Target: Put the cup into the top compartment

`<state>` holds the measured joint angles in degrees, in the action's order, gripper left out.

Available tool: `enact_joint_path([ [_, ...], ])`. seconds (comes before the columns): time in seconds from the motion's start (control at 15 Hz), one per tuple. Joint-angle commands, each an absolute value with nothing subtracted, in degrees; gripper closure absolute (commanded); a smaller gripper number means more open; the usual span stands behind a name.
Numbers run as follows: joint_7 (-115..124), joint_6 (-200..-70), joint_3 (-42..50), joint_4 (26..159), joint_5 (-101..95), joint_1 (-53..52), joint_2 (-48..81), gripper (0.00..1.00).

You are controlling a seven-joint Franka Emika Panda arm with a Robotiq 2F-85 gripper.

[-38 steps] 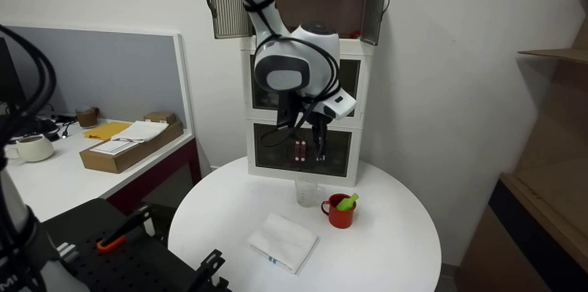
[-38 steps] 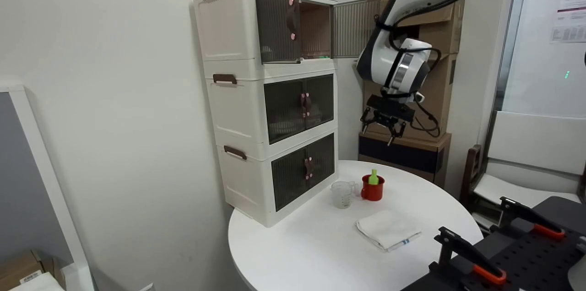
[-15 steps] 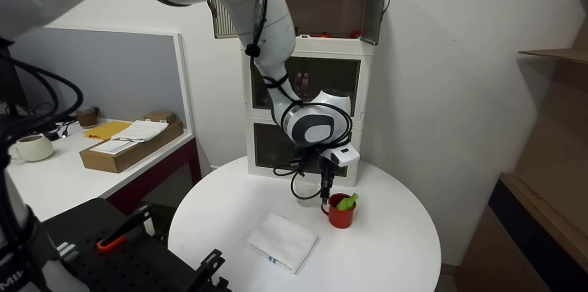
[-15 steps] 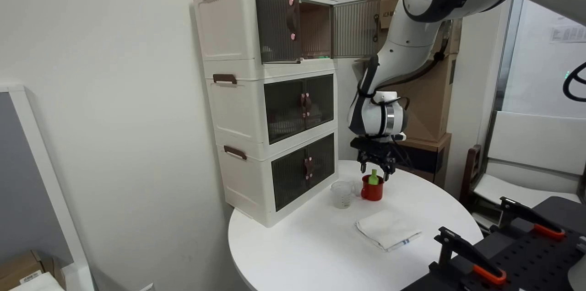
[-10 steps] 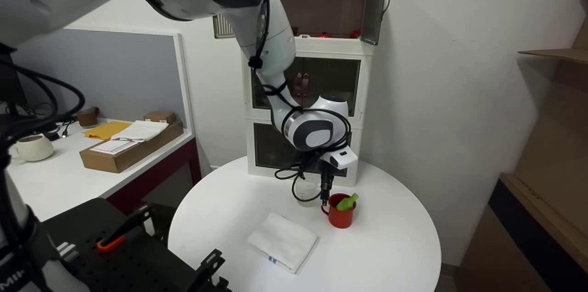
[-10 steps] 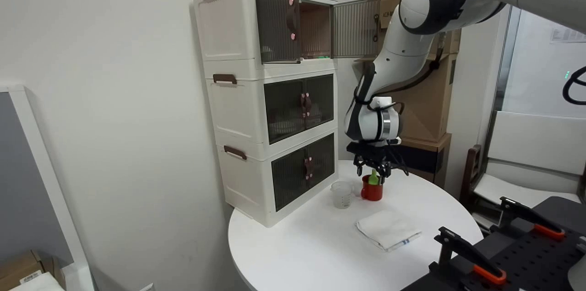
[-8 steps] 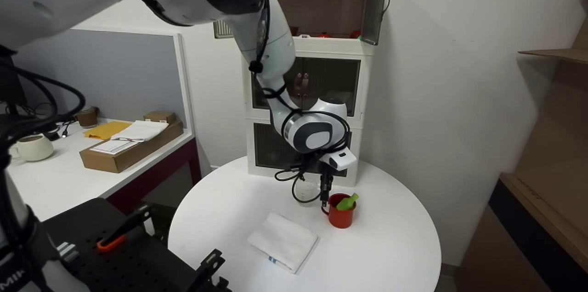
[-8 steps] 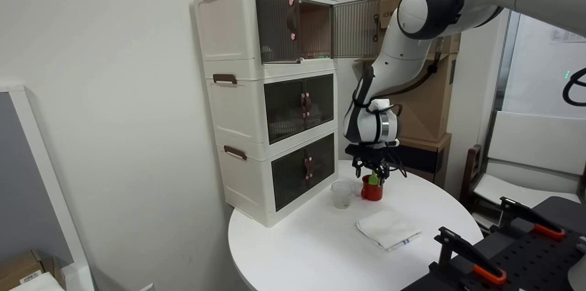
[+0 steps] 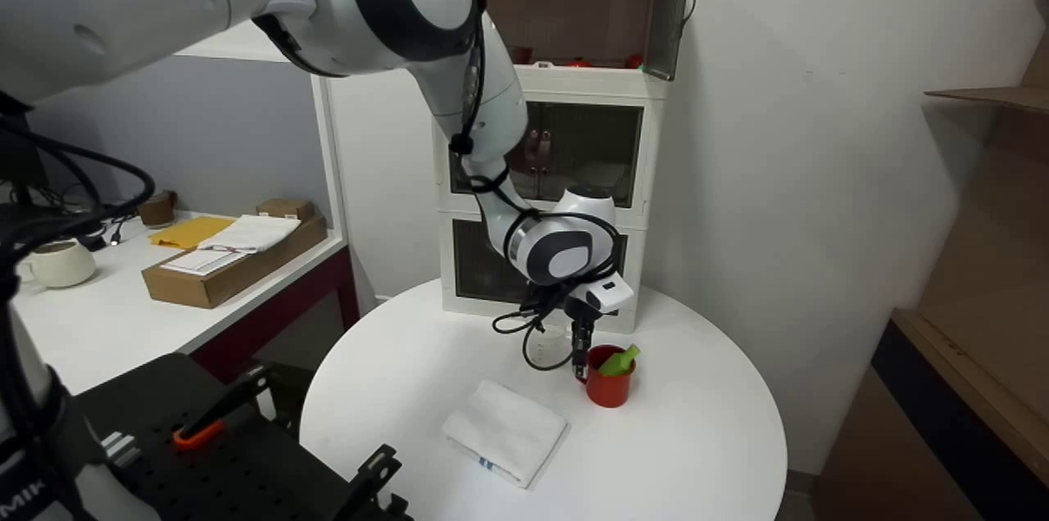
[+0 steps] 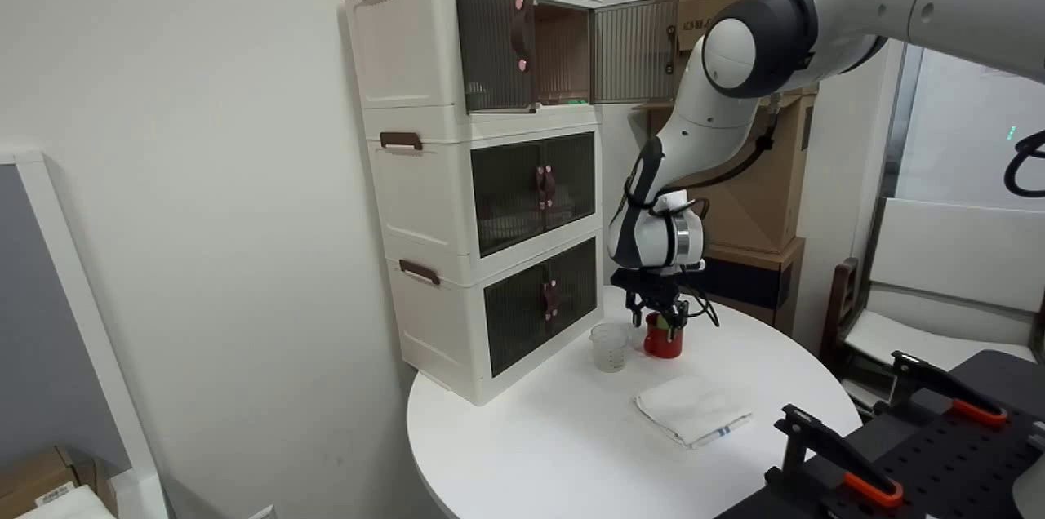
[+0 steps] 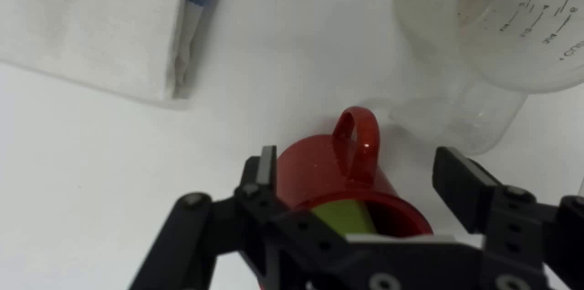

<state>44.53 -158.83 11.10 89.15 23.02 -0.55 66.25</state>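
The small red cup (image 9: 608,390) stands upright on the white round table, with a green object (image 9: 620,360) sticking out of it. The cup also shows in an exterior view (image 10: 663,348) and in the wrist view (image 11: 310,167), with its handle (image 11: 365,144) between the fingers. My gripper (image 11: 360,171) is open, low over the cup, its fingers apart on either side of the handle and not shut on it. It also shows low by the cup in an exterior view (image 10: 655,330). The brown top compartment (image 9: 574,5) of the white cabinet has both doors open; some small red things are inside.
A translucent measuring cup (image 10: 610,349) stands right beside the red cup, its handle close to my right finger in the wrist view. A folded white cloth (image 9: 506,432) lies nearer the table's front. An open compartment door (image 10: 634,50) juts out above the arm's side.
The arm has come down from in front of the cabinet to the cup. In the last half second the gripper has sunk a little further towards the handle. The cup has not moved.
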Motion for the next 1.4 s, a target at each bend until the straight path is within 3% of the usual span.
enact_joint_path([
  [0.0,47.86,-156.85,12.3,85.02,20.89,-1.11,69.09,0.25],
  [0.07,47.99,-156.71,12.31,84.58,20.66,-1.06,69.45,0.41],
  [0.6,48.3,-156.81,12.08,83.18,20.17,-0.69,70.63,0.99],
  [1.33,41.79,-157.66,7.49,95.96,20.59,-0.79,57.88,0.96],
])
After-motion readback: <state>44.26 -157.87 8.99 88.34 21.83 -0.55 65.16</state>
